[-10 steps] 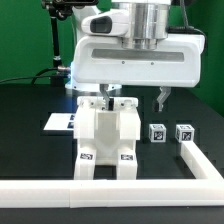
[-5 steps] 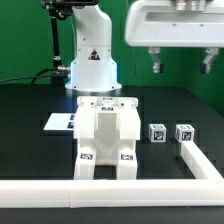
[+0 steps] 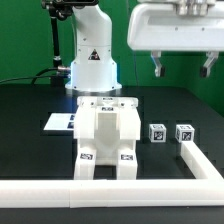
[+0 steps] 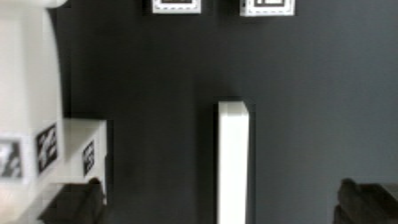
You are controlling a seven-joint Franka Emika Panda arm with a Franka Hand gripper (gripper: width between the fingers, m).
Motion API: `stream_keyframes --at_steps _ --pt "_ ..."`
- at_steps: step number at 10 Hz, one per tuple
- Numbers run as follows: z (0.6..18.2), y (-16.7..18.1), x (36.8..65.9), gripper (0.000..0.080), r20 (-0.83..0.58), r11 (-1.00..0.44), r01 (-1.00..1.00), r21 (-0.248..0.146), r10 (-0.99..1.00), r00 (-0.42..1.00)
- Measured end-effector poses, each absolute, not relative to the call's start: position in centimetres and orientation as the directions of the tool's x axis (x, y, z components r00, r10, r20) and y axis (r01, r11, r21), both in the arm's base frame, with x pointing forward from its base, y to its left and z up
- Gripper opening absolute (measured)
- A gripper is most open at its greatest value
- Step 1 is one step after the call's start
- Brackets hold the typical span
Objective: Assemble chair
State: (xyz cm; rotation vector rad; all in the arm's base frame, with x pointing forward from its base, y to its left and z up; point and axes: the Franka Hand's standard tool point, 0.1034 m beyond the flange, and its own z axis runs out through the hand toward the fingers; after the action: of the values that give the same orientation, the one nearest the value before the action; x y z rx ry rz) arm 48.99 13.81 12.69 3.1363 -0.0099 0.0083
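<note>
black bench point(image 3: 30, 105), green backdrop | my claw point(image 3: 181, 70) spread, empty, hanging high | chair point(image 3: 105, 135) part-built mid-bench | step: likely fetching cube leg point(image 3: 157, 132) beside it | next: descend, straddle it squarely

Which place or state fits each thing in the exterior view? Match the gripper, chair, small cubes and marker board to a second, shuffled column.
Column one:
1 gripper
2 chair
3 small cubes
4 marker board

Column two:
A flat on the table, partly behind the chair, toward the exterior view's left
B side by side, on the exterior view's right of the chair
C open and empty, raised above the table
D upright in the middle, next to the white rail

Pairs: 1-C, 2-D, 3-B, 4-A
</note>
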Motion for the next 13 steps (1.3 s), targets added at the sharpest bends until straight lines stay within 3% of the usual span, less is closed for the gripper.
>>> stream_keyframes --at_steps 3,5,8,13 --pt "7.5 15.8 48.1 0.0649 0.048 -1.0 -0.024 0.008 -0.024 0.999" --pt "7.0 17.2 47.5 0.0649 0.072 -0.997 -0.076 -0.013 -0.077 0.994" --pt "6.8 17.0 47.5 0.0649 0.068 -0.998 -0.055 -0.008 -0.056 0.996" --pt "3.0 17.9 44.4 0.0649 0.011 -0.999 -0.033 0.011 -0.033 0.999"
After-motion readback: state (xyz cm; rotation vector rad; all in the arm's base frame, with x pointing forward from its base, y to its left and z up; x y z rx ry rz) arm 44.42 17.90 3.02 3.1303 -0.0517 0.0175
